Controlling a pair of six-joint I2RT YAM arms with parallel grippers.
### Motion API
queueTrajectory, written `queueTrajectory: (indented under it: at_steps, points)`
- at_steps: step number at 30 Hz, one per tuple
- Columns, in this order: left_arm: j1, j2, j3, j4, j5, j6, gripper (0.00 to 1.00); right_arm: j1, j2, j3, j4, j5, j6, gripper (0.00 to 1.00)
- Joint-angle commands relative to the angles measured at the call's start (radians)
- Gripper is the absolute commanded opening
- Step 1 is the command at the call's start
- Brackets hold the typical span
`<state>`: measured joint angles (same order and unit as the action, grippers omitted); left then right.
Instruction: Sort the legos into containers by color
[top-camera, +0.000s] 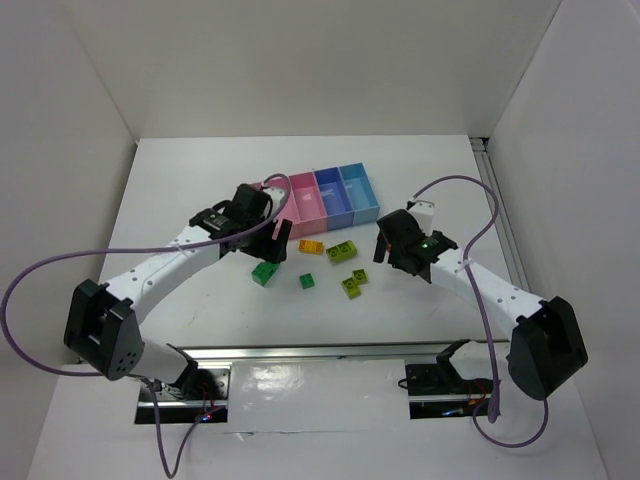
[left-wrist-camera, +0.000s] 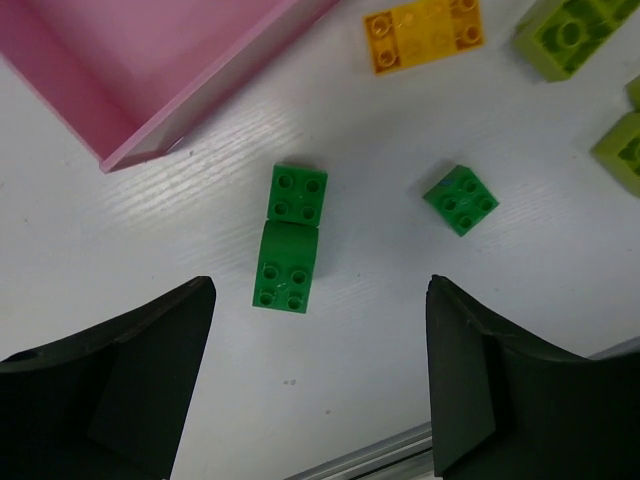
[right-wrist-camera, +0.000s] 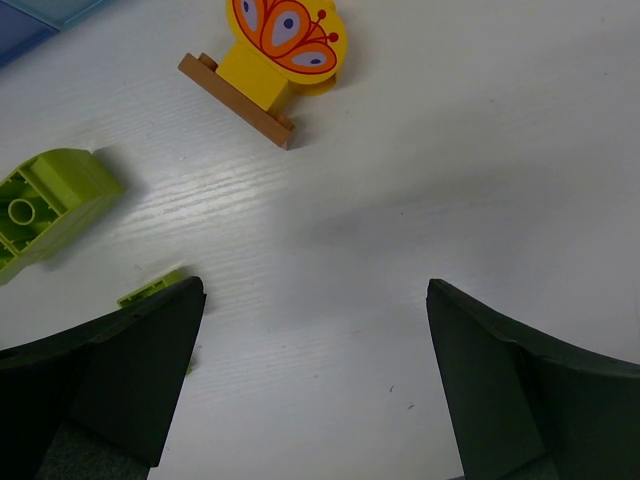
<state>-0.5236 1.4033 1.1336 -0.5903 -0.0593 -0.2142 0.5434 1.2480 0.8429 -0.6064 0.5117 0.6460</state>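
**Lego sort: L arm over dark green pair, nothing lifted yet**

1. left gripper (left-wrist-camera: 320, 300): jaws spread wide, empty, well above the table (left-wrist-camera: 120, 230). We read this as the approach to a pick.
2. dark green pair (left-wrist-camera: 290, 237): a 2x2 brick and a curved-top piece, end to end and touching. Joined or only abutting, we cannot tell. It lies just ahead of the finger gap, a bit off centre toward the pink bin (left-wrist-camera: 170, 105).
3. small dark green brick (left-wrist-camera: 461, 199): alone, apart from the pair on the far side from the bin.
4. orange-yellow brick (left-wrist-camera: 424, 35) and lime bricks (left-wrist-camera: 570, 35): farther on, other colours.
5. right gripper (right-wrist-camera: 315, 290): jaws spread, empty, over bare table. Ahead is a butterfly piece (right-wrist-camera: 285, 45) on a brown-orange base, w/ a lime curved brick (right-wrist-camera: 45, 205) to one side.
6. bin row (top-camera: 345, 212): pink, violet-blue, light blue, beyond the loose bricks. They look empty.

Handling note (our judgement):
- The pair's long axis runs along the approach, so the fingers close across its narrow width, which suits.
- We would advance until the seam sits between the pads, shift slightly bin-ward to centre, then descend.
- A grip at the seam should take both pieces even if loose. A grip on one end may leave the other behind.
- Keep clear of the bin wall
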Motion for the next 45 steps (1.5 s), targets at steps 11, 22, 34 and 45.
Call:
queueTrajectory:
  at_steps: [11, 22, 34, 45]
  points:
    - [0.002, 0.099, -0.107, 0.043, -0.045, -0.034, 0.55, 0.007, 0.071, 0.058, 0.057, 0.001, 0.017, 0.99]
    - [0.002, 0.134, -0.138, 0.053, -0.054, -0.063, 0.51, 0.007, 0.102, 0.048, 0.089, -0.022, 0.026, 0.99]
    - [0.002, 0.189, -0.138, 0.053, -0.063, -0.074, 0.68, 0.016, 0.131, 0.048, 0.099, -0.022, 0.026, 0.99]
    - [0.002, 0.18, -0.129, 0.063, -0.045, -0.083, 0.63, 0.016, 0.131, 0.048, 0.099, -0.022, 0.017, 0.99]
